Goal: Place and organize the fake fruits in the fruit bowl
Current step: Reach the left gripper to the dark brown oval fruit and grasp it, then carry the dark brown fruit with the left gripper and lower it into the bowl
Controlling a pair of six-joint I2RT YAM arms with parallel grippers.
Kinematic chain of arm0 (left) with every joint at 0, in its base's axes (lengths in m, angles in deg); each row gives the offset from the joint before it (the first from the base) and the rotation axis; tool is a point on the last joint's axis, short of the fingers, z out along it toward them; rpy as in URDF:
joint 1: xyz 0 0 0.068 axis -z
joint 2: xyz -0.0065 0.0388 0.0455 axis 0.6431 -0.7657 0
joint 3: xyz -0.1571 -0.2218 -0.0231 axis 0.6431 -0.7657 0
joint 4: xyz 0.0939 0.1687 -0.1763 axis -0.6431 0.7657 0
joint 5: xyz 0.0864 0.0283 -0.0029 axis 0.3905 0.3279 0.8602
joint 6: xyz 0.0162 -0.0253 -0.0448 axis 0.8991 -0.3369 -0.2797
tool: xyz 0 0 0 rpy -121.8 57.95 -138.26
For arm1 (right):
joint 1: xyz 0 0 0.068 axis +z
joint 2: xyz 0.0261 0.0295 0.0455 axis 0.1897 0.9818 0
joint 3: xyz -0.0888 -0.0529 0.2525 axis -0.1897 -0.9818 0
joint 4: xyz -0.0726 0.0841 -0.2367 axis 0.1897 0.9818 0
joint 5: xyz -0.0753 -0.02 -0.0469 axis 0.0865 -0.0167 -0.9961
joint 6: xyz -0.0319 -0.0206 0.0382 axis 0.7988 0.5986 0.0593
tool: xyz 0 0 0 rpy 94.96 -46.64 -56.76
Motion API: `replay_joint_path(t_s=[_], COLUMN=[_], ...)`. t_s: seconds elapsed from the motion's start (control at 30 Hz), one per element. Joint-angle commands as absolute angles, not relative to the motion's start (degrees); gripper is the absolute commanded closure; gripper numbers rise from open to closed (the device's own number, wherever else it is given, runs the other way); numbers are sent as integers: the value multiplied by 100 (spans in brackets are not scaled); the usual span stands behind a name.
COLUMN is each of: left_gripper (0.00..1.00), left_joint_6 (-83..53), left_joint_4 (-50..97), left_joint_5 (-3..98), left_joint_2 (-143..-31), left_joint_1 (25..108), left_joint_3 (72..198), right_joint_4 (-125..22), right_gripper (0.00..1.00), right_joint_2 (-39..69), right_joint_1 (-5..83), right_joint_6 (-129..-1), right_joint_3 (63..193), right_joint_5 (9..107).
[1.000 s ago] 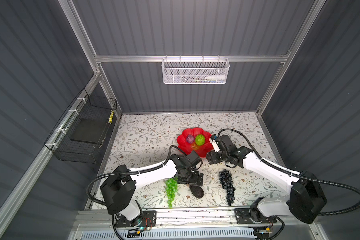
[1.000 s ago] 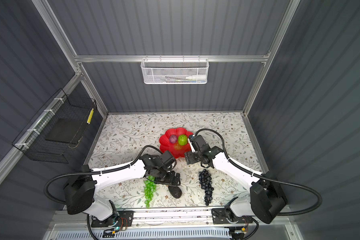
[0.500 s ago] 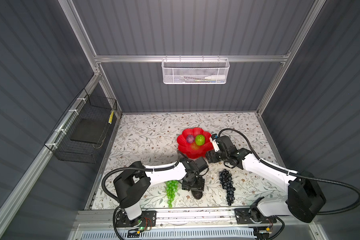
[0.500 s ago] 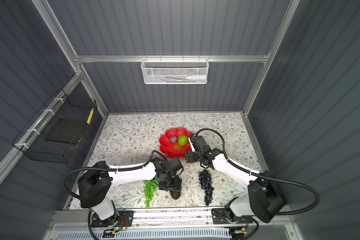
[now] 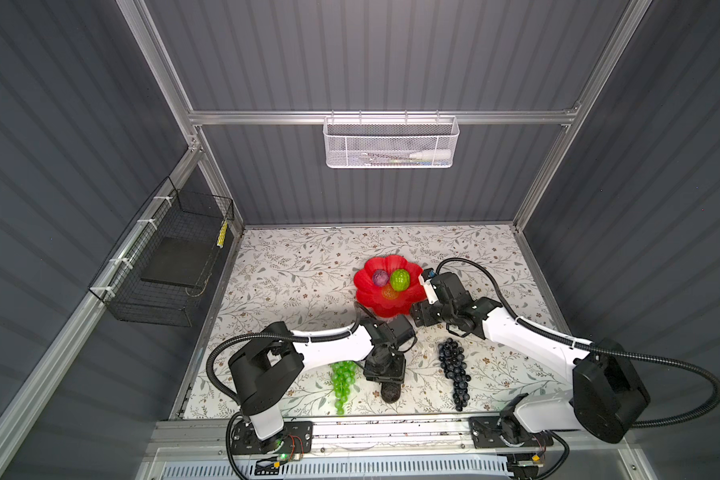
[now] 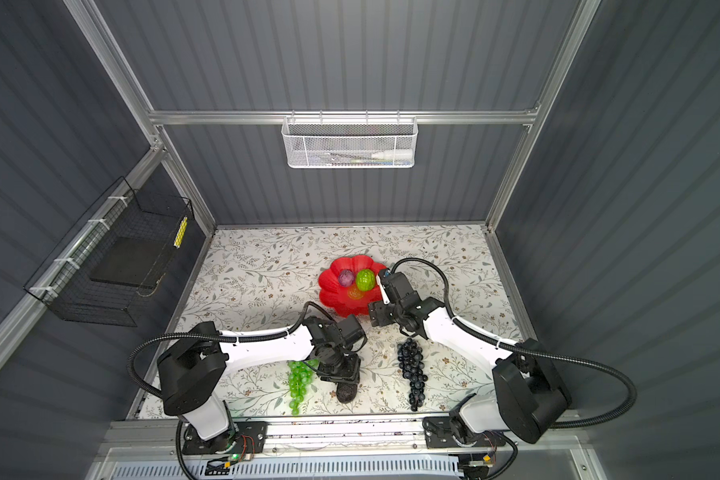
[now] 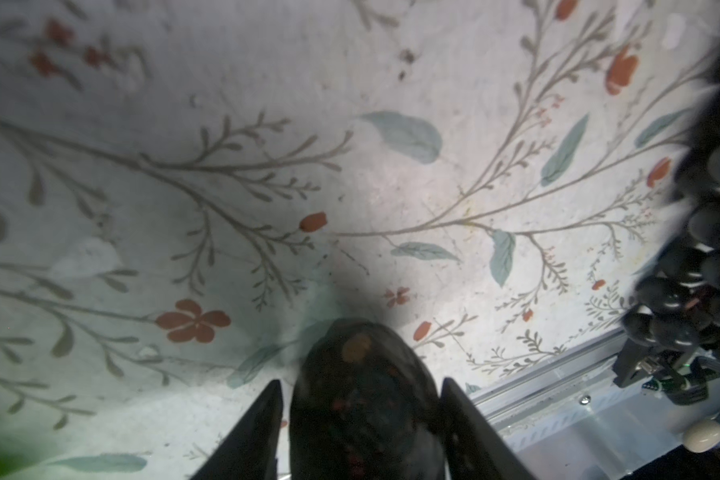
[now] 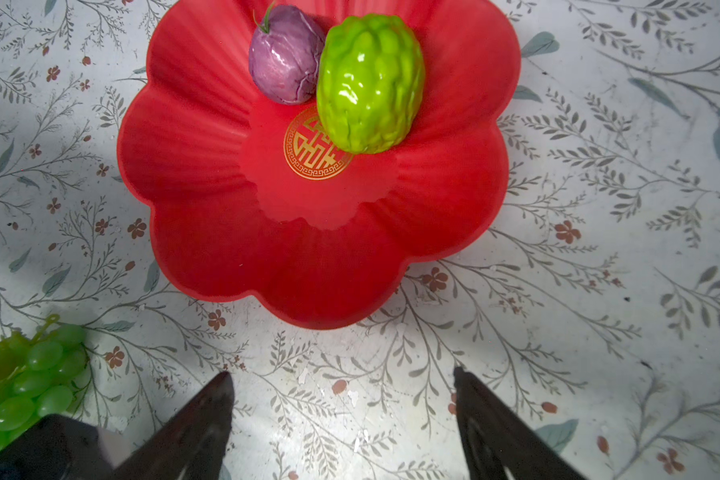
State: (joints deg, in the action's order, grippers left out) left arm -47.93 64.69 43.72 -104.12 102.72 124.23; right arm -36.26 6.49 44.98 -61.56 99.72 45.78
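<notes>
Left bunch, oval, right bunch in row before bowl

The left arm and right arm share one build: smooth white link shells joined by blocky black joint housings, the bulkiest at each shoulder. A black corrugated hose loops out from each shoulder. Thinner black cable runs along the white links, pinned by white ties. Each arm stands on a black base plate with exposed thin wires, and the left one shows a green light. The left pincer and right pincer carry matte black fingers tapering to narrow wedge tips.
</notes>
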Motion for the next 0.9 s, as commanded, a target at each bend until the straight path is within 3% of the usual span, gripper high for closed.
replay_joint_path(t_s=[0.0,0.27,0.43,0.57,0.73,0.87], left_gripper=[29,34,19,19,38,48], left_joint_6=[-4666,-4627,-4478,-4414,-4421,-4387], left_joint_4=[6763,6857,7178,7331,7259,7276], left_joint_5=[4235,4049,3984,4005,3967,4009], left_joint_2=[-10239,-10242,-10083,-10049,-10183,-10239], left_joint_1=[10279,10377,10506,10515,10566,10594], left_joint_3=[12324,12324,12386,12429,12500,12513], right_joint_4=[-3635,-3638,-3654,-3718,-3721,-3709], right_gripper=[17,17,17,17,17,17], right_joint_2=[714,753,747,785,773,767], right_joint_1=[4482,4482,4484,4484,4482,4484], right_joint_6=[-6152,-6176,-6147,-6193,-6182,-6157], right_joint_3=[10037,10067,10050,10054,10037,10027], right_joint_5=[4560,4593,4557,4613,4599,4566])
